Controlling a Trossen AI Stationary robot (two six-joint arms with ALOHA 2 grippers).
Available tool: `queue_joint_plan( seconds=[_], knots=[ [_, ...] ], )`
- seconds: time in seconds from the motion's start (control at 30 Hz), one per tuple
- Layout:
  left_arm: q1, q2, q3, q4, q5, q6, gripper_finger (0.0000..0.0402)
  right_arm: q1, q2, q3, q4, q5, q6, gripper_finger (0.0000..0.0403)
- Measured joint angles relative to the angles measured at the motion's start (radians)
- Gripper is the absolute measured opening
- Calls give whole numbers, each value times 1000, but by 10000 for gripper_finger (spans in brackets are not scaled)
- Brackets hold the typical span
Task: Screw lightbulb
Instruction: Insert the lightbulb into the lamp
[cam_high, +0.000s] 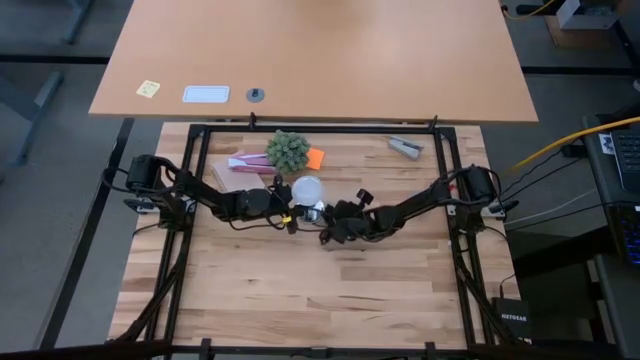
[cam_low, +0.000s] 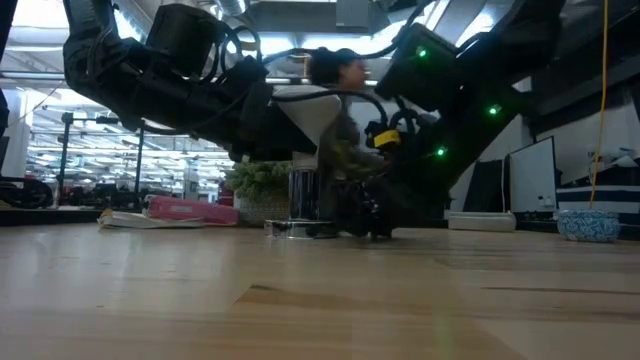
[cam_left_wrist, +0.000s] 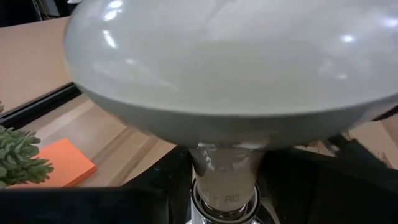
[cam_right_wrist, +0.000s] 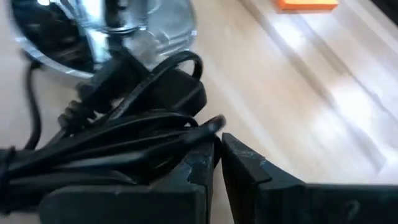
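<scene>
I see the bulb (cam_high: 307, 188) standing dome-up with its screw base in the socket (cam_right_wrist: 102, 31), right in front of my left gripper (cam_high: 287, 210); its fingers sit on either side of the bulb's neck, though I cannot tell whether they grip; my right gripper (cam_right_wrist: 217, 144) is closed, pinching the black cord (cam_right_wrist: 134, 134) just beside the socket.

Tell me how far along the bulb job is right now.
Done: the lightbulb stands upright, its screw base in the socket. In hand: the left hand is at the bulb; the right hand is shut on the black cord beside the socket's disc. Left: whether the bulb is fully tightened can't be told; then release.
</scene>
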Motion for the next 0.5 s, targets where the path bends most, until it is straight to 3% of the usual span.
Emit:
queue_joint_plan(
  seconds=[0.5],
  knots=[
    [0, 0, 0, 0, -1, -2, 150, -133, 0, 0, 79, 31, -109, 34]
  ],
)
